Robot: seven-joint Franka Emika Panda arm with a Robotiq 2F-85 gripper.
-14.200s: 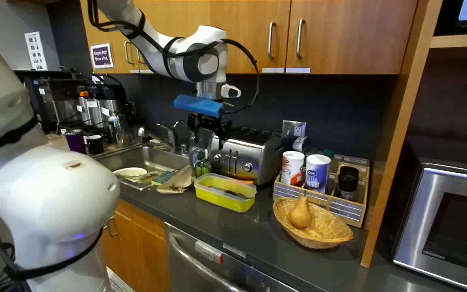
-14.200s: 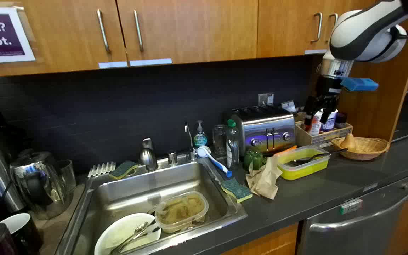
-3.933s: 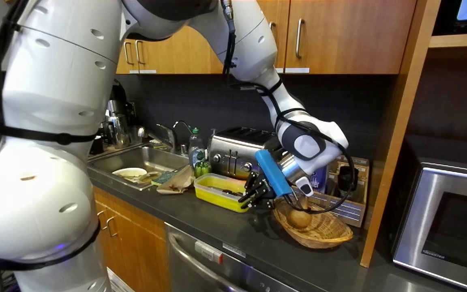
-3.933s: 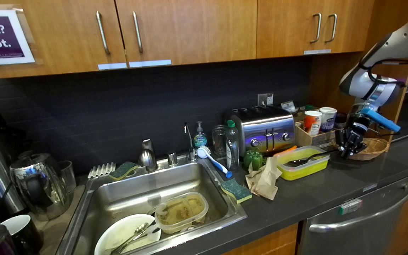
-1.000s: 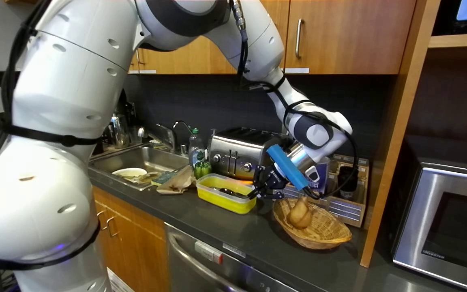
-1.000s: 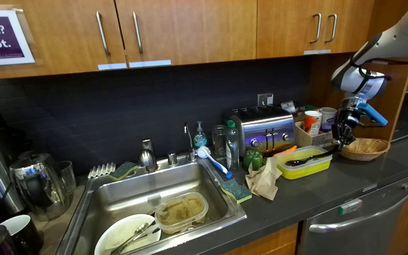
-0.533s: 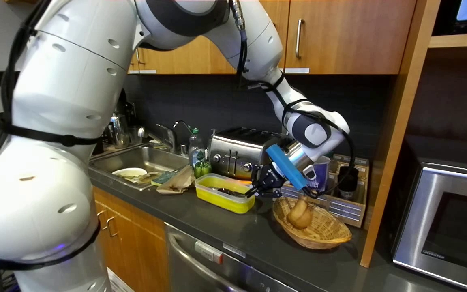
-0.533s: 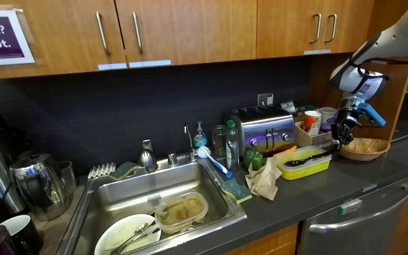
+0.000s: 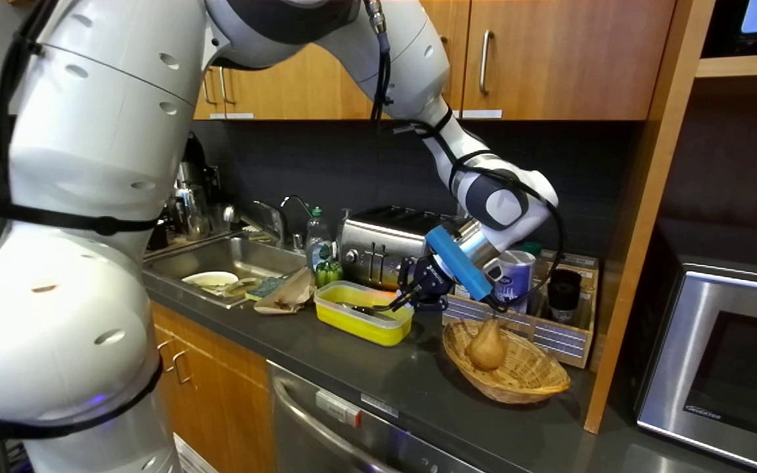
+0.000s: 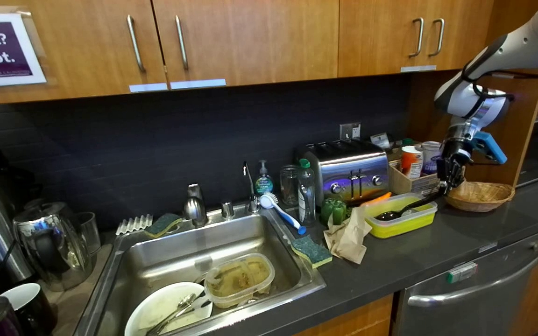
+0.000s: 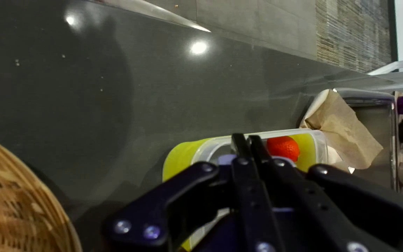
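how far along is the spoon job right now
Done, by the look of it: the gripper is shut on the black spoon. In hand: the spoon slants up out of the yellow container. Left, perhaps: lifting it clear, since its bowl end is inside.

Spoon (image 10: 410, 206) appears smooth, glossy plastic. Container (image 9: 359, 323) is smooth, translucent plastic; basket (image 9: 513, 393) is rough woven wicker. Toaster (image 10: 350, 172) shows polished, reflective metal. Paper bag (image 10: 349, 235) is creased and matt. Countertop (image 11: 187, 87) is smooth and glossy; cabinet doors (image 10: 250, 42) present smooth wood.
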